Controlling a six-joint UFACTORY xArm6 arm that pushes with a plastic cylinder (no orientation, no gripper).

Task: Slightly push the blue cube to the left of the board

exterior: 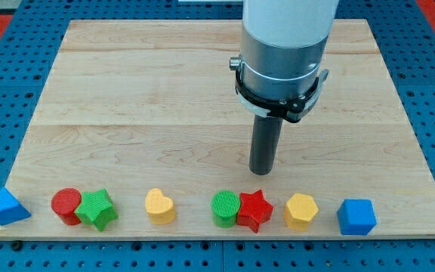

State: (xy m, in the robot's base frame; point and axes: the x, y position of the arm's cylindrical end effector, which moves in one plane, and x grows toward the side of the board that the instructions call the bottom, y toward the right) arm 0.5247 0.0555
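Observation:
The blue cube (356, 217) sits near the board's bottom right corner, at the right end of a row of blocks. My tip (261, 171) rests on the board above the red star (254, 210), up and to the left of the blue cube, well apart from it. A yellow hexagon (301, 211) lies between the red star and the blue cube.
Along the bottom edge, from the view's left: a blue triangle (7, 207), a red cylinder (66, 205) touching a green star (97, 209), a yellow heart (159, 206), a green cylinder (225, 208) touching the red star. The wooden board (149, 98) lies on a blue pegboard.

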